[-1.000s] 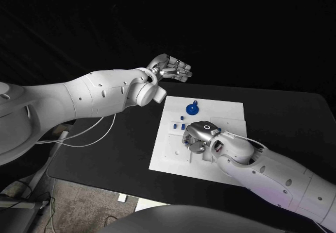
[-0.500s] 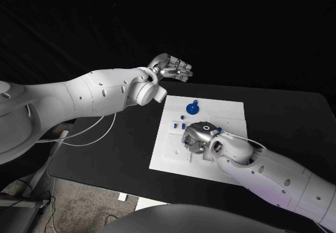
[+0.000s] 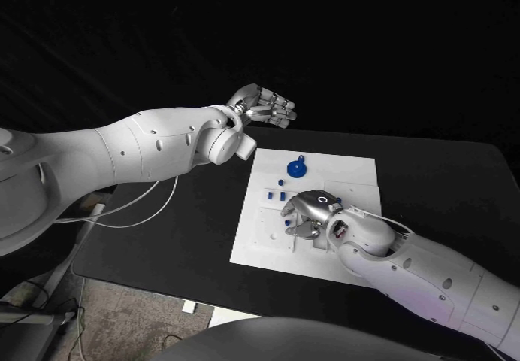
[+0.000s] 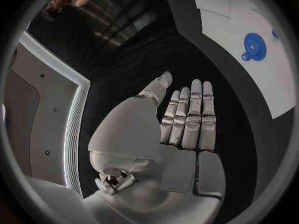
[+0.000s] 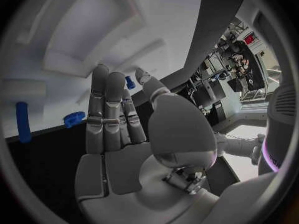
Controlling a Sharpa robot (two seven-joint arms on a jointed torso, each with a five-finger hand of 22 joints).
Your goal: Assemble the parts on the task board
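While the right hand [image 3: 309, 216] is held flat and empty over the task board [image 3: 358, 174], a blue part [image 5: 24, 122] nearby must next be grasped; the left hand [image 3: 265, 106] waits open.

Your silver many-fingered left hand [image 3: 265, 105] hangs raised past the far edge of the black table, fingers straight and together, holding nothing. Your silver right hand [image 3: 309, 213] sits low over the table's middle, fingers extended, empty.
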